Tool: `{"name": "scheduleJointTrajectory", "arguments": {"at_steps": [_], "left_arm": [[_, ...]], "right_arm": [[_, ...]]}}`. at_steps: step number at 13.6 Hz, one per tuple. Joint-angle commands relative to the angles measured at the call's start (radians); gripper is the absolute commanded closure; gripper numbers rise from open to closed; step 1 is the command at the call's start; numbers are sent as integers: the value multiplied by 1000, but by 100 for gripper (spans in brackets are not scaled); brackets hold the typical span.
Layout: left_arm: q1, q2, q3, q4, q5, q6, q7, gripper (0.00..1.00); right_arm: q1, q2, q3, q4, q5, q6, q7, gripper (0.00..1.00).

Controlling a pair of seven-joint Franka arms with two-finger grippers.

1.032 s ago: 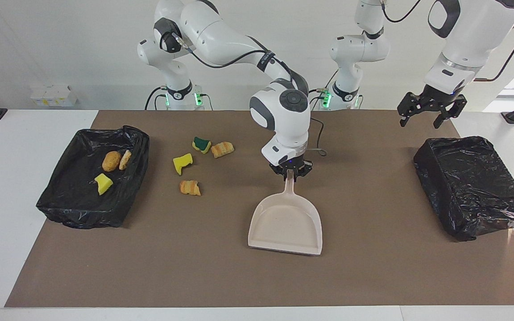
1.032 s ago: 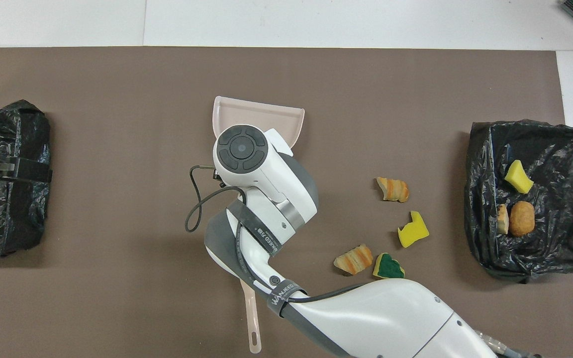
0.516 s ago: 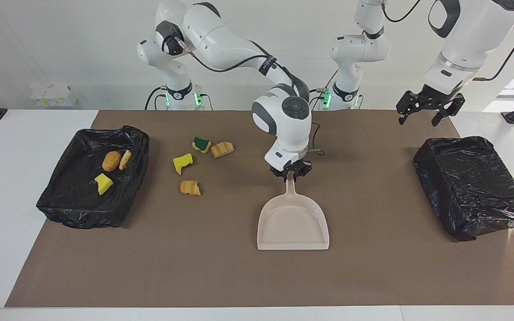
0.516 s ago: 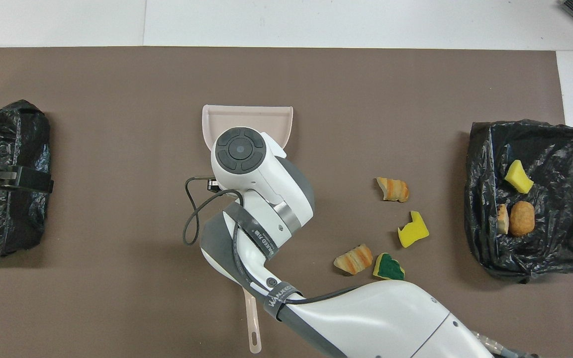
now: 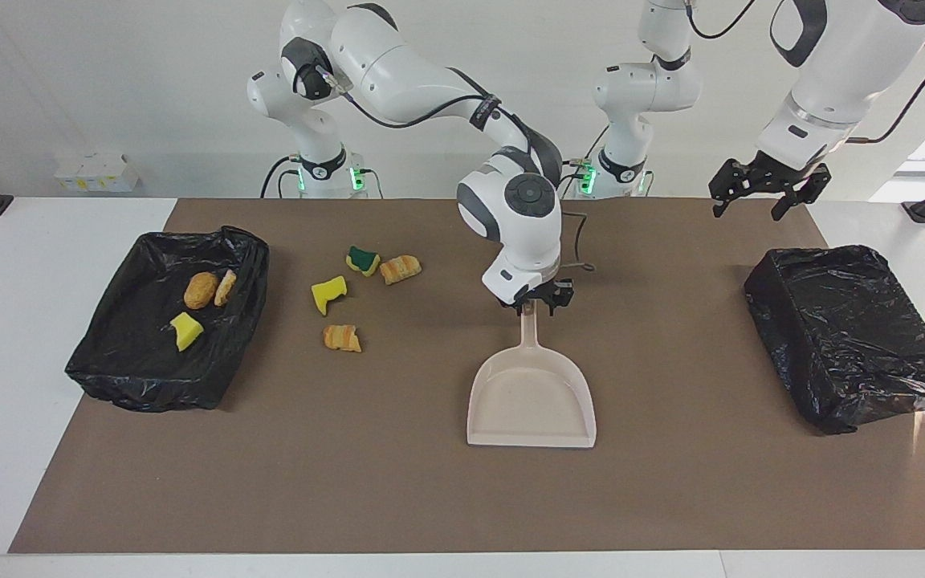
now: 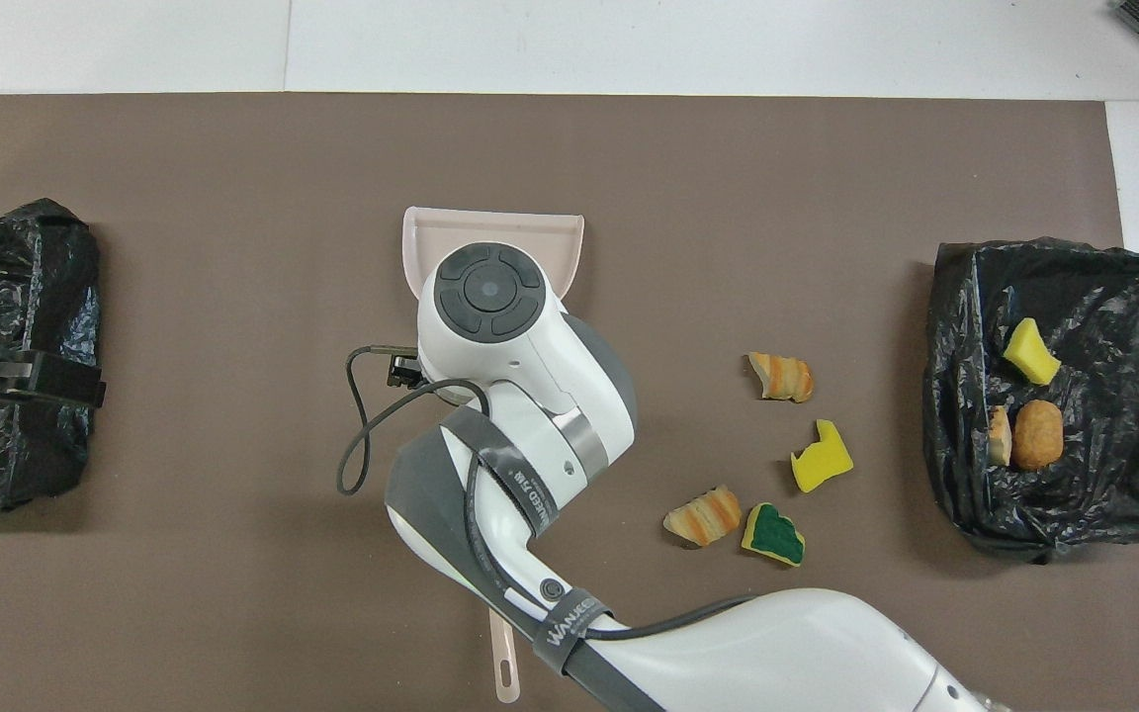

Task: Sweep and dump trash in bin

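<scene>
Brown worktop: four trash scraps lie loose beside the bin at the right arm's end. Right pincer open over the dustpan handle, gripping nothing. Left pincer waits open, empty.

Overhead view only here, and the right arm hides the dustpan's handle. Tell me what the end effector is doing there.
Observer: The right end effector is open just above the handle, not gripping it.
Operator: Report the pan's contents.
Observer: The dustpan lies flat on the table, empty.
Operator: Now the left end effector's height.
Observer: The left end effector hangs open high in the air, clear of the wrapped black bin.
</scene>
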Motion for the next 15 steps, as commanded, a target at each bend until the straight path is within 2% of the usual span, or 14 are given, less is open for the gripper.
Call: {"name": "scheduleJointTrajectory", "arguments": {"at_steps": [1, 4, 6, 9, 12, 15], "left_arm": [[-12, -11, 9, -4, -3, 0, 2, 0], [-14, 2, 7, 6, -9, 5, 2, 0], [-16, 44, 4, 71, -10, -9, 3, 0], [-19, 88, -5, 97, -12, -8, 2, 0], [-34, 149, -28, 126, -32, 6, 2, 0], [-66, 189, -37, 126, -43, 73, 0, 0]], "right_arm": [[39, -117, 4, -149, 22, 8, 27, 0], [87, -198, 4, -260, 8, 8, 27, 0], [131, -275, 4, -344, 8, 7, 29, 0], [170, -375, 7, -502, 22, 22, 44, 0], [211, -441, 10, -619, 28, 33, 38, 0], [216, -533, 10, -810, 37, 166, 30, 0]]}}
